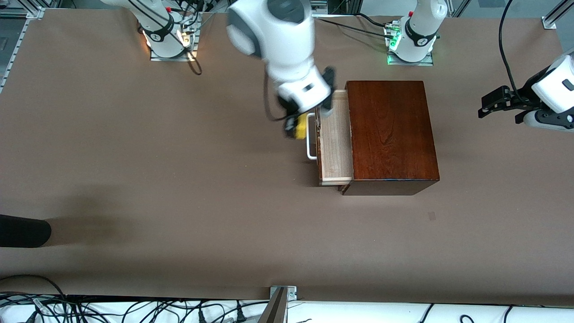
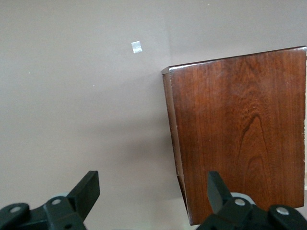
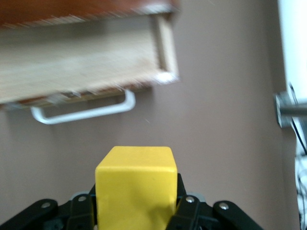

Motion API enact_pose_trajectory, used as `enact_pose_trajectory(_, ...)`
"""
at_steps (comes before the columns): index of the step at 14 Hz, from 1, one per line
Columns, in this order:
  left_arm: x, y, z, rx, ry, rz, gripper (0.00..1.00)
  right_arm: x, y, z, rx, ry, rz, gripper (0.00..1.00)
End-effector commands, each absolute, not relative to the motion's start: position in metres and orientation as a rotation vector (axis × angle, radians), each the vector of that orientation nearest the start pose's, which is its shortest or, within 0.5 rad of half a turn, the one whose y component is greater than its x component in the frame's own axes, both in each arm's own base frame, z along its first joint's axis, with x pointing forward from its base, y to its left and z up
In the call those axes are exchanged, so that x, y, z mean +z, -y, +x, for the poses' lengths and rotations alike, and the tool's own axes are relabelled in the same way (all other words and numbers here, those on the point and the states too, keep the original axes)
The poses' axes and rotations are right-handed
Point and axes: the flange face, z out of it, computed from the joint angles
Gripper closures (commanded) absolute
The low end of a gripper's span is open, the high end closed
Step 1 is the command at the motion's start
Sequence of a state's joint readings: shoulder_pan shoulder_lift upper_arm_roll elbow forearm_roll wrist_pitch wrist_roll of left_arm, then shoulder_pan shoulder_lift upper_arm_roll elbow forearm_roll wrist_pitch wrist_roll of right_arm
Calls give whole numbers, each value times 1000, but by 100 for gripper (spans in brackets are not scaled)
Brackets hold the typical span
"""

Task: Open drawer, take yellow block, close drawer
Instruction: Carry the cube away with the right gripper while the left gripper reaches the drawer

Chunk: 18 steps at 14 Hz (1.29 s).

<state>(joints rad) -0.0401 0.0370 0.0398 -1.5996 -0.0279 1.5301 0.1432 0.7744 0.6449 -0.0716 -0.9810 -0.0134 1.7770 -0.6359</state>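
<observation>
The reddish-brown wooden box (image 1: 390,134) stands mid-table; it also shows in the left wrist view (image 2: 240,139). Its pale wood drawer (image 1: 335,143) is pulled out toward the right arm's end, with its white loop handle (image 1: 310,148); the drawer (image 3: 81,62) and handle (image 3: 86,112) show in the right wrist view. My right gripper (image 1: 298,125) is shut on the yellow block (image 1: 301,126), held in the air over the table just in front of the drawer's handle; the block (image 3: 135,189) fills the jaws. My left gripper (image 1: 497,105) is open and empty, waiting up in the air at the left arm's end (image 2: 151,191).
A small pale mark (image 1: 431,216) lies on the brown table nearer the front camera than the box. A dark object (image 1: 22,231) sits at the table edge at the right arm's end. Cables run along the front edge.
</observation>
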Motion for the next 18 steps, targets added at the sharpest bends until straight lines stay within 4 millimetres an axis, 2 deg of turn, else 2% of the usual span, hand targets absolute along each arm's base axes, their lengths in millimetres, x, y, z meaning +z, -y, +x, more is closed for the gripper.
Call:
enact_pose_trajectory(1, 594, 48, 563, 166, -499, -3195, 0, 511, -423, 610, -231, 1820, -2578, 100)
enact_pose_trajectory(2, 592, 70, 561, 170, -634, -3175, 0, 511, -382, 637, -230, 1734, -2635, 100)
enact_pose_trajectory(3, 587, 82, 561, 185, -703, -3163, 0, 510, -350, 655, -230, 1665, -2670, 100)
enact_pose_trajectory(4, 582, 107, 560, 197, -792, -3143, 0, 510, -323, 668, -225, 1588, -2689, 100)
enact_pose_trajectory(6, 562, 151, 560, 242, -976, -3110, 0, 506, -282, 685, -200, 1485, -2725, 100)
enact_pose_trajectory(7, 556, 175, 560, 232, -1120, -3088, 0, 495, -265, 691, -166, 1451, -2745, 100)
enact_pose_trajectory(9, 537, 197, 564, 241, -1453, -3033, 0, 476, -236, 696, -94, 1340, -2810, 100)
enact_pose_trajectory(10, 524, 211, 564, 254, -1663, -2993, 0, 462, -217, 694, -43, 1240, -2848, 100)
enact_pose_trajectory(11, 502, 232, 565, 284, -1870, -2937, 0, 448, -201, 685, 18, 1173, -2868, 100)
enact_pose_trajectory(12, 496, 255, 567, 266, -1979, -2897, 0, 440, -192, 678, 10, 1133, -2882, 100)
enact_pose_trajectory(13, 501, 280, 569, 234, -2040, -2874, 0, 428, -178, 671, 9, 1077, -2901, 100)
enact_pose_trajectory(15, 490, 331, 552, 276, -2180, -2820, 0, 387, -146, 655, 74, 900, -2955, 100)
enact_pose_trajectory(16, 479, 351, 543, 313, -2220, -2789, 0, 370, -130, 648, 80, 821, -2982, 100)
enact_pose_trajectory(17, 459, 364, 542, 352, -2244, -2781, 0, 352, -117, 637, 74, 762, -3001, 100)
enact_pose_trajectory(18, 450, 384, 538, 307, -2267, -2746, 0, 331, -107, 623, 55, 713, -3015, 100)
